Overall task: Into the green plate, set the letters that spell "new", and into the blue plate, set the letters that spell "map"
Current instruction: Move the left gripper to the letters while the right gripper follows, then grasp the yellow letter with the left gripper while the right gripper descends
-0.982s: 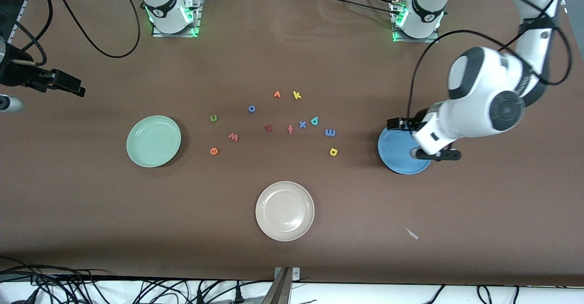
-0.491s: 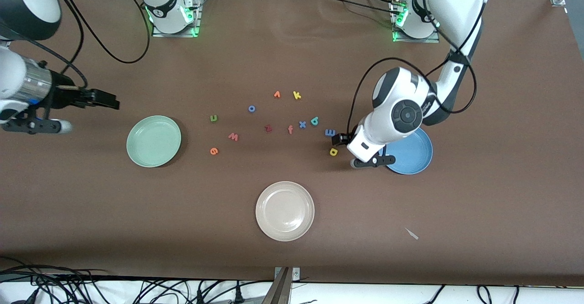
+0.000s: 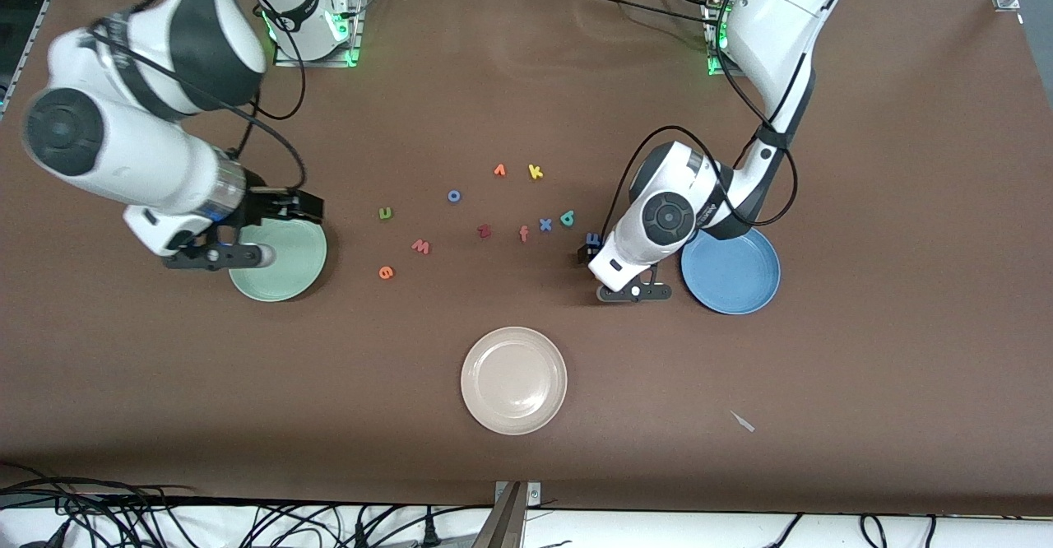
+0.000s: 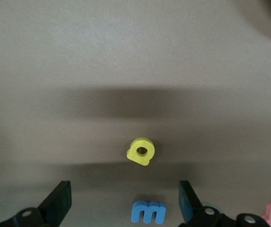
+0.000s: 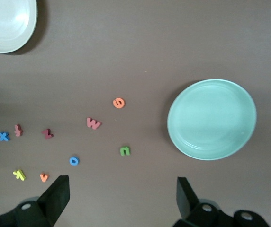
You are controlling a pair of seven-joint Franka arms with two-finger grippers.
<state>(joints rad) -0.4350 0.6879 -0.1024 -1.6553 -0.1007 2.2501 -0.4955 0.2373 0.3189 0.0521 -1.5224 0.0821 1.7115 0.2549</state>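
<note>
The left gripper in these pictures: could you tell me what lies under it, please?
Under the open left gripper, the yellow p and blue m lie on the bare brown table. The front view shows only the m's edge; the arm covers the p.

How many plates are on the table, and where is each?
3: the green plate toward the right arm's end, the blue plate toward the left arm's end, and the beige plate between them, nearest the front camera.
</note>
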